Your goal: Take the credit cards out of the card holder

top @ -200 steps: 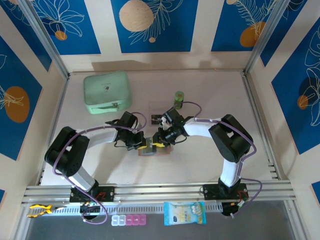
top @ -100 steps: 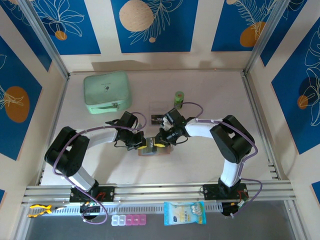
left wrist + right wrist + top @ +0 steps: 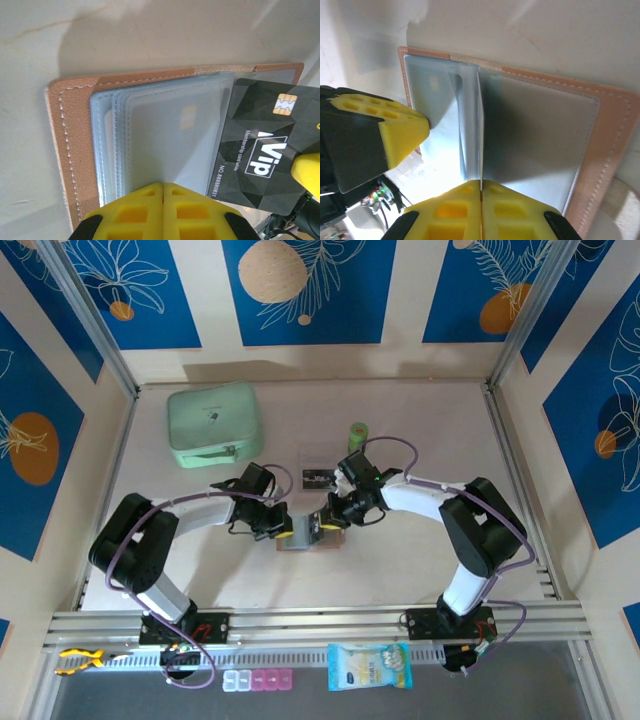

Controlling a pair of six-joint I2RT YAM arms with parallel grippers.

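Pinning left gripper (image 3: 162, 196): pads pressed together, tip bearing on the clear sleeves (image 3: 165, 135); whether a sleeve is pinched between them cannot be told.
Right gripper (image 3: 481, 196): clamped on the thin edge of the black VIP card (image 3: 255, 150), which is nearly free, with only its trailing edge at the sleeve mouth.
Card holder (image 3: 62, 150): lies open and flat on the desk (image 3: 420, 570), between the two grippers.
Risk, holder dragged: the sleeves look slick, so the pressing tip could skid and the holder would travel with the card.
Risk, card lost: the hold is narrow, and any twist could spring the card loose.
Risk, collision: the yellow fingers sit near each other, so a crooked pull could bump them.
Risk, farther out: a dark card (image 3: 314, 478) and a green cylinder (image 3: 358, 436) lie beyond, and a wide swing could knock them.
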